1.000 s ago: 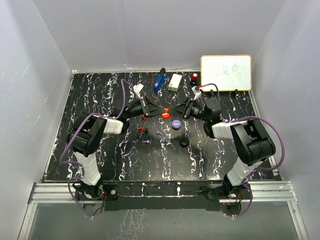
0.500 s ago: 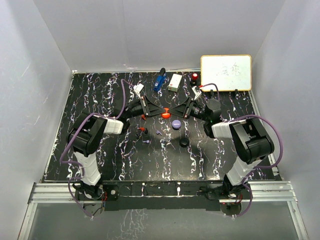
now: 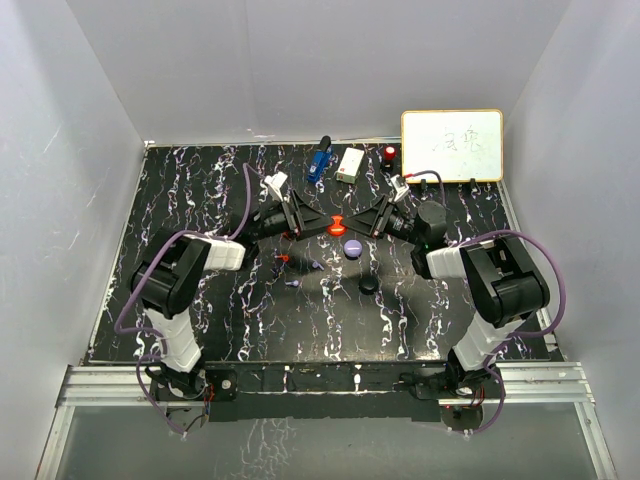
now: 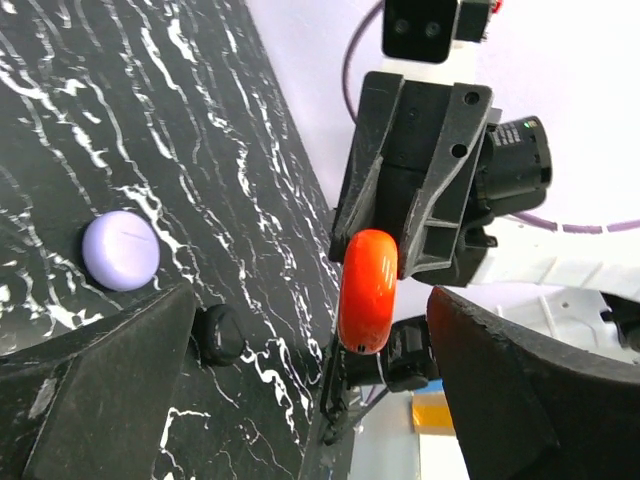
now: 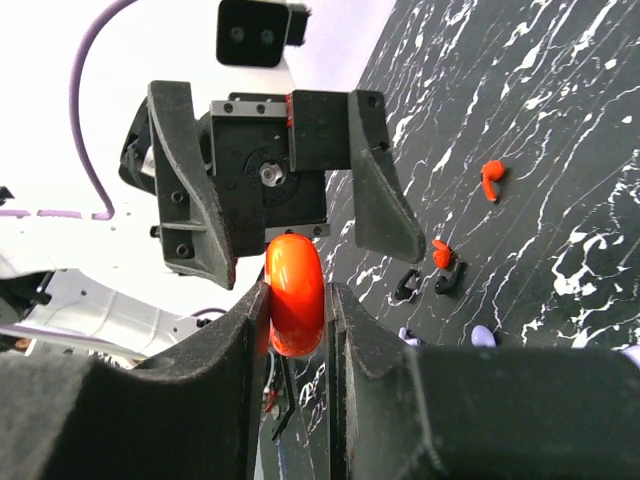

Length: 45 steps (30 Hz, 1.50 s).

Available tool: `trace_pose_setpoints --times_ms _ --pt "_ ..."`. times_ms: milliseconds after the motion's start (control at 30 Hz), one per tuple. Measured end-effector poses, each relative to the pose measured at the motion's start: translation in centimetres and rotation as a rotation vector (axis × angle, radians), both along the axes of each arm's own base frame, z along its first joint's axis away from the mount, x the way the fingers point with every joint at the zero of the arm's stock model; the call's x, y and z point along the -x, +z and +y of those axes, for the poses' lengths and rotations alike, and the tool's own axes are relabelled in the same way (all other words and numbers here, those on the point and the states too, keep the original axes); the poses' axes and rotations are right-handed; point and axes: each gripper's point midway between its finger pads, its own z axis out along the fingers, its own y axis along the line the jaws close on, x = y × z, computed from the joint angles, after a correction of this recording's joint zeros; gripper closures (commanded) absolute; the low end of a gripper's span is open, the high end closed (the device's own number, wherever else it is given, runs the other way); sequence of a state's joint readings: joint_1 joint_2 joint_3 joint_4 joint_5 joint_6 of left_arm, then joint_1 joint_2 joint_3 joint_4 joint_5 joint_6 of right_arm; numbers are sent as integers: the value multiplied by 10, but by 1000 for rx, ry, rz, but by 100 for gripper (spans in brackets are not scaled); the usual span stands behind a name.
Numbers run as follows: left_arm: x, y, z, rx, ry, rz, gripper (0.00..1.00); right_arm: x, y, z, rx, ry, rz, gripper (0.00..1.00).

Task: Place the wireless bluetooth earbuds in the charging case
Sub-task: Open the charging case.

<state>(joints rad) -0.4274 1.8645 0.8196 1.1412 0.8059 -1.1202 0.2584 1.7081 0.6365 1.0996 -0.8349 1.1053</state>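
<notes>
The right end effector [image 5: 297,318] is clamped tight on a red case [image 5: 295,285] and holds it edge-on above the middle of the counter [image 3: 200,190]. The left end effector [image 4: 320,400] faces it, spread wide with its fingers [image 4: 100,385] either side of that case and clear of it. The earbuds [image 5: 490,178], red, lavender and black, lie loose on the counter toward the left arm's side, with a lavender case [image 4: 121,250] and a black case [image 4: 220,335] close by.
</notes>
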Motion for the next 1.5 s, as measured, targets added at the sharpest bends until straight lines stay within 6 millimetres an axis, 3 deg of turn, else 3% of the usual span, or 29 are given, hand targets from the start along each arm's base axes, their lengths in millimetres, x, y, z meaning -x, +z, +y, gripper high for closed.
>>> trace_pose_setpoints --times_ms 367,733,1100,1300,1500 --pt "-14 1 25 -205 229 -41 1 -12 -9 -12 92 -118 39 100" --pt "3 -37 6 -410 266 -37 1 -18 -24 -19 142 -181 98 100" --pt "-7 -40 13 -468 344 -52 1 -18 -24 -20 140 -183 103 100" --pt "-11 -26 20 -467 395 -80 1 -18 -24 -19 137 -180 104 100" --pt "-12 -25 20 -461 398 -84 1 -17 -21 -18 129 -171 100 100"
